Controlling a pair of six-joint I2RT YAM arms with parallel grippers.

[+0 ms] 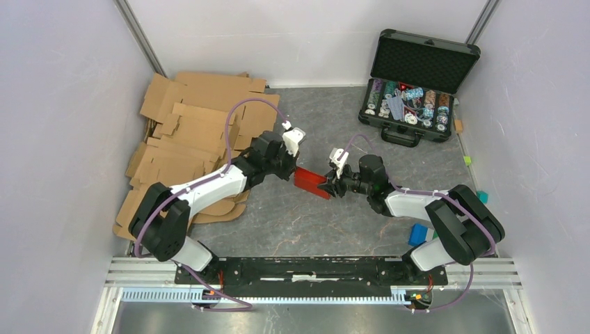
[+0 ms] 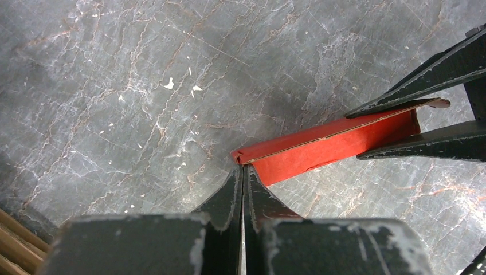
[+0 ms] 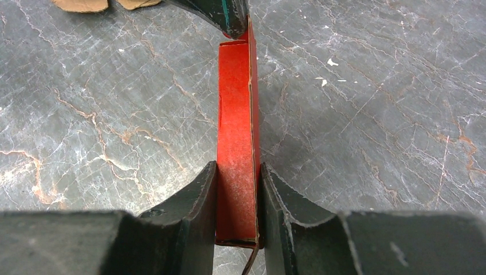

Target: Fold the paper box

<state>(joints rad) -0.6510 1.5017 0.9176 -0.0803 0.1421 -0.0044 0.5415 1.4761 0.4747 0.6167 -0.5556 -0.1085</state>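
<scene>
Two grippers share paper box [image 1: 311, 181] over middle of table [image 1: 292, 226]. Left gripper [image 2: 242, 169] clenched tight on one corner; right gripper [image 3: 238, 169] clamps opposite end. We judge wall-folding step in hand; next we need steady press along crease, no tearing.

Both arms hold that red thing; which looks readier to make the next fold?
Probably left: the left gripper pinches a thin corner of the paper box; the right gripper clamps its body.
</scene>
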